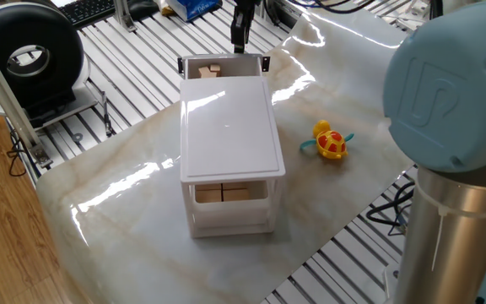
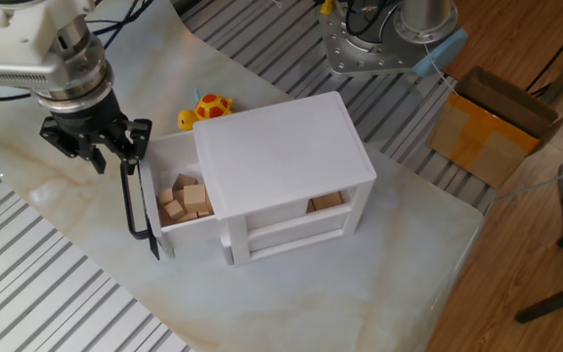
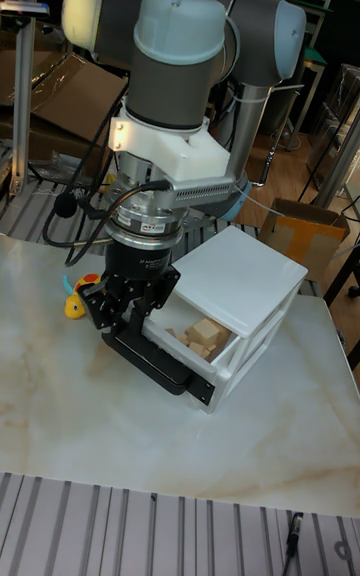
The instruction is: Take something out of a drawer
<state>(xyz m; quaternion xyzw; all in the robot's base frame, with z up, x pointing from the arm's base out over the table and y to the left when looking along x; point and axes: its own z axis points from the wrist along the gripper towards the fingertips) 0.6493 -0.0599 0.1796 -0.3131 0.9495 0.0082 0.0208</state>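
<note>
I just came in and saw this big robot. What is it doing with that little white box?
The robot arm's gripper hangs just above the front of the top drawer of a small white cabinet. That drawer is pulled out, and small wooden cubes lie inside it. The gripper holds nothing, so no cube is out yet. A yellow-and-red toy sits on the table behind the cabinet.

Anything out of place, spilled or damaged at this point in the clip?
Nothing stands out. The top drawer is pulled open with the wooden cubes inside it, the cabinet stands square, and the yellow toy lies on the table behind it. The gripper hangs beside the drawer front.
</note>
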